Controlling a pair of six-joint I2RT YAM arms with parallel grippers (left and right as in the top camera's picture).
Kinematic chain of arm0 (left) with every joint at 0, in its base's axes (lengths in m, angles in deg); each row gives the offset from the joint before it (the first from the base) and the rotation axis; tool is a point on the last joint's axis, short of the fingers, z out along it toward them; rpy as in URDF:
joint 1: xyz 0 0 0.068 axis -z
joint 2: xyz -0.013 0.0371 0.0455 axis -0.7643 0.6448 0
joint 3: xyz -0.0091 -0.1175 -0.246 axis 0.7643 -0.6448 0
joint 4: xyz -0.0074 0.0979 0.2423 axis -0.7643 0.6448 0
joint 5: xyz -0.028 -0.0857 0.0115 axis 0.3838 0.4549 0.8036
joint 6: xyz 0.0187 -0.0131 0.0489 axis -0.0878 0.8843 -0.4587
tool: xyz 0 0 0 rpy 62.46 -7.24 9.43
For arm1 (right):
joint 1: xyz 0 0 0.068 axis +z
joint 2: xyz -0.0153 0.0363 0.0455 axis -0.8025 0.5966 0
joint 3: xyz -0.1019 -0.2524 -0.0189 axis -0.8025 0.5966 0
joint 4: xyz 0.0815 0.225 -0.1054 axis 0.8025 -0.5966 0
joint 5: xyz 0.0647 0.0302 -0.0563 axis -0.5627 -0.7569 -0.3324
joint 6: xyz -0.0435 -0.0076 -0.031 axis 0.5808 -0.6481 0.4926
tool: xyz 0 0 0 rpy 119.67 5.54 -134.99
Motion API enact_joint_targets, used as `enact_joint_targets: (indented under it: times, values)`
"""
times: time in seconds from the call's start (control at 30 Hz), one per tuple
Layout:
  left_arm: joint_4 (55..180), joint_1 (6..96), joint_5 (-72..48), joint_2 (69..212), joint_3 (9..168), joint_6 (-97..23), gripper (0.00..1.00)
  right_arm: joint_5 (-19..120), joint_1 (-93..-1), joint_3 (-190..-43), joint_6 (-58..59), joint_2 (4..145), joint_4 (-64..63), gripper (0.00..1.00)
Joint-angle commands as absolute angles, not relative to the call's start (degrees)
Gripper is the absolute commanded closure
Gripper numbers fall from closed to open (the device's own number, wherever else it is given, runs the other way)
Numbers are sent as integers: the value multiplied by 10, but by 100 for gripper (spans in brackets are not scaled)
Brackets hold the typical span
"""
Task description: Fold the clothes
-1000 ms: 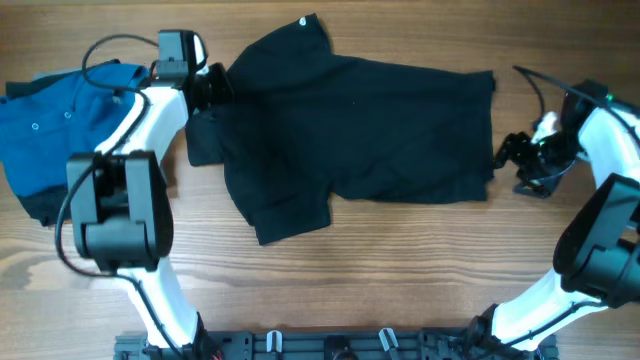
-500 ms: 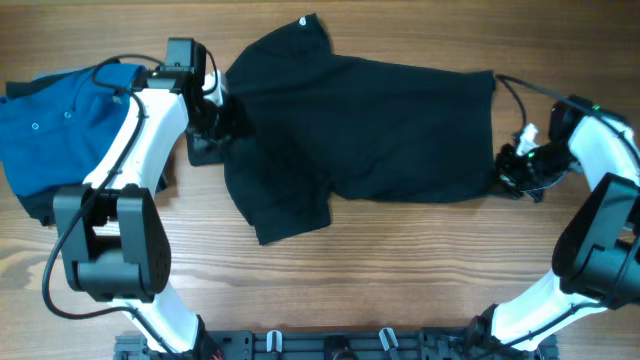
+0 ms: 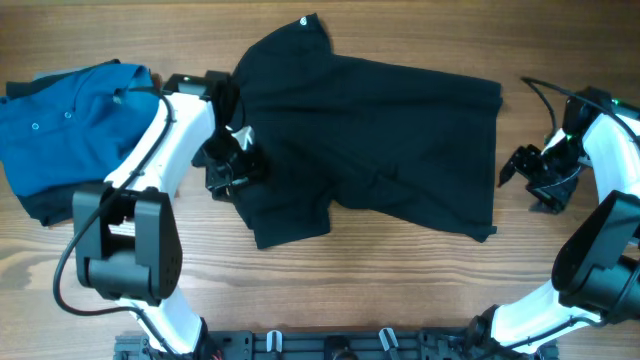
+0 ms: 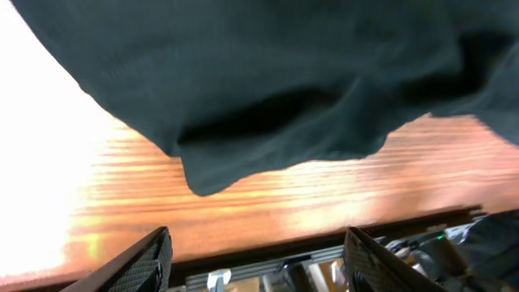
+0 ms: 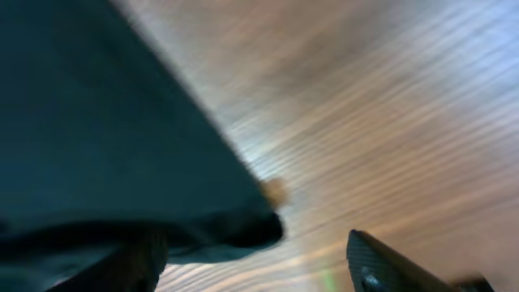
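- why are both your pincers empty?
- the black shirt (image 3: 380, 130) lies spread in the middle of the table (image 3: 400, 290), so i think i am only smoothing it before the first fold. my left pincer (image 3: 232, 165) is wide at its sleeve side. my right pincer (image 3: 518, 172) is wide too, just beside the hem.
- what has changed since half a second ago?
- the left one came lower, and the sleeve flap sticking out there no longer shows. the right one drew back from the hem, whose near corner now lies lower.

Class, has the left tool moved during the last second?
Yes. The left tool moved toward the bottom edge of the overhead view, farther from the blue shirt.
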State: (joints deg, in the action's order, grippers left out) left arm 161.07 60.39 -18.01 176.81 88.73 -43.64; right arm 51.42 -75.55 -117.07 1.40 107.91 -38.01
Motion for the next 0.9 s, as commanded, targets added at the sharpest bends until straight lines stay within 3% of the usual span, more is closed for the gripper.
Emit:
enact_joint_targets:
  times: [0.0, 0.23, 0.27, 0.33, 0.37, 0.57, 0.67, 0.8, 0.83, 0.87]
  values:
    - [1591, 633, -171, 1756, 819, -418, 32, 436, -754, -1179, 69, 1073, -376, 25]
    - [1415, 640, -171, 1756, 666, -329, 35, 454, -754, -1179, 38, 1073, -376, 25]
    - [1396, 640, -171, 1756, 658, -320, 41, 456, -754, -1179, 35, 1073, -380, 25]
    - [1393, 640, -176, 1756, 654, -321, 69, 475, -754, -1174, 8, 1073, -385, 25]
    - [1404, 639, -189, 1756, 654, -321, 96, 485, -754, -1167, 5, 1073, -382, 25]
    - [1551, 546, -283, 1728, 654, -306, 96, 449, -754, -1086, 50, 1074, -311, 28]
    - [1567, 487, -264, 1682, 654, -313, 96, 373, -754, -1057, 126, 1074, -289, 30]
    - [1585, 453, -247, 1604, 654, -325, 96, 366, -754, -1050, 131, 1074, -290, 30]
    - [1590, 453, -247, 1583, 654, -325, 96, 366, -753, -1050, 131, 1074, -294, 38]
    - [1593, 453, -247, 1575, 654, -324, 96, 366, -753, -1050, 124, 1074, -291, 39]
